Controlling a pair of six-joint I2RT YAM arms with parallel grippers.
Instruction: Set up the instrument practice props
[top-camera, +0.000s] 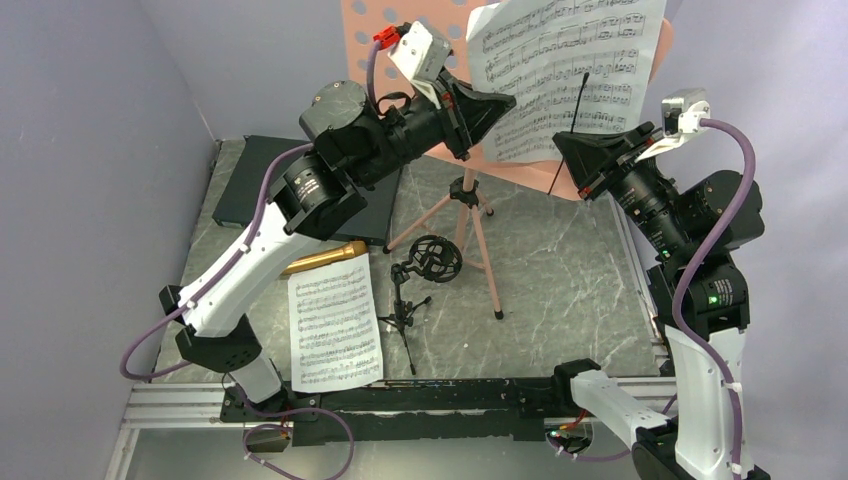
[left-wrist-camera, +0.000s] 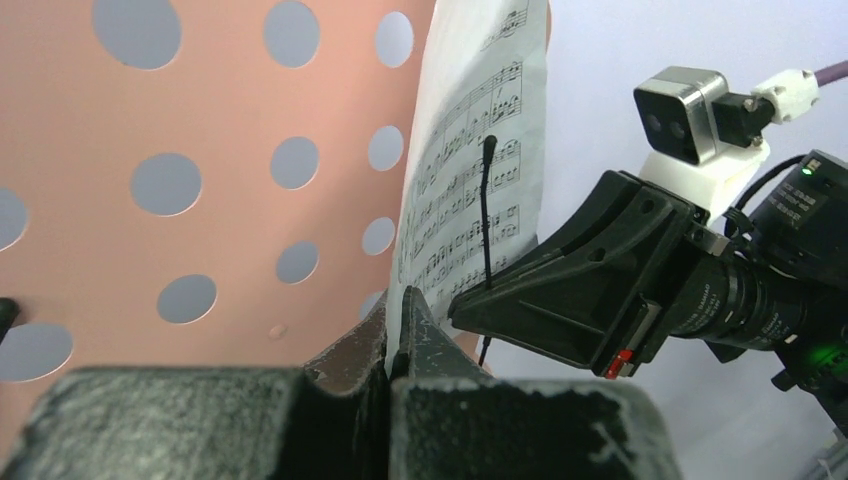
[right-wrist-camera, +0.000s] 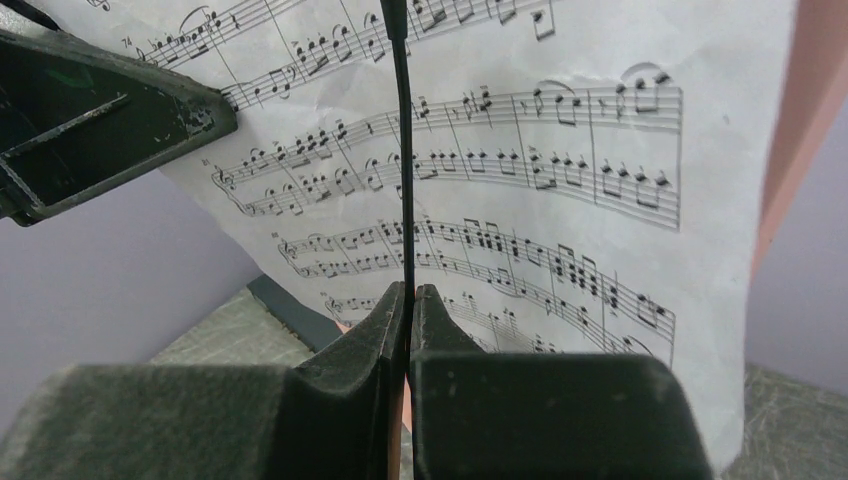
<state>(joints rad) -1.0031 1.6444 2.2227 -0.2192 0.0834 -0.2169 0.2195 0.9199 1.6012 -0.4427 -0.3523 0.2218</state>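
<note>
A white sheet-music page (top-camera: 570, 70) stands upright on the pink-copper perforated metal music stand (top-camera: 360, 35) at top centre, whose tripod rests on the grey marbled counter (top-camera: 560, 270). The left hand (left-wrist-camera: 400, 318) is closed narrow, pinching the page's lower left edge. The right hand (right-wrist-camera: 408, 300) is closed on a thin black wire page holder (right-wrist-camera: 403, 150) crossing the page's front. At lower left a second white music page (top-camera: 335, 325) lies flat, with a gold microphone (top-camera: 325, 258) just above it and a small black tripod mic stand with ring mount (top-camera: 425, 270) beside it. A flat black rectangular box (top-camera: 250, 180) sits at far left
</note>
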